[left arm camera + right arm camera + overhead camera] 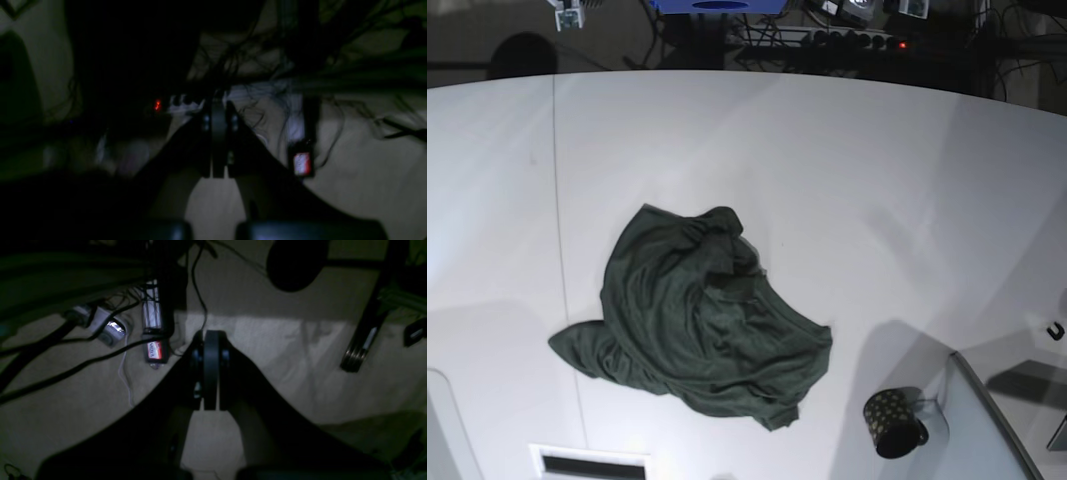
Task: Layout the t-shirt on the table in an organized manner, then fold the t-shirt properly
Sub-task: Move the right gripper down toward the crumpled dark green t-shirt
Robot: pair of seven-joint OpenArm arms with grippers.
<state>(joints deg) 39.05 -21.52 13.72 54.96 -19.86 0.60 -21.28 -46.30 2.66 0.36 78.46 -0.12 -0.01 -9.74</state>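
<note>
Two end effectors show mainly in their own wrist views, both pointing down at a dim floor rather than the desk. The left end effector (218, 140) has its dark jaws pressed together with nothing between them; beyond its tips lies a tangle of cables (253, 66), a small red light (157, 104) to its left and a red-and-white label (302, 163) just to its right. The right end effector (210, 373) is likewise closed and empty; a power strip (154, 326) with a red-and-white tag sits to its left among black cords, and a dark round shape (295, 263) lies ahead to its right.

Parts of the end effectors just show at the top edge of the base view, beyond the desk, so the t-shirt (702, 320) is well clear of them. It lies crumpled in a soft, dark green heap of folds on the smooth white desk (847, 180), just right of the thin dark seam. A small dark gold-dotted mug (892, 422) lies well apart from it, beside a grey tray-like panel (992, 420). Broad bare desk surrounds the shirt up to the curved far edge.
</note>
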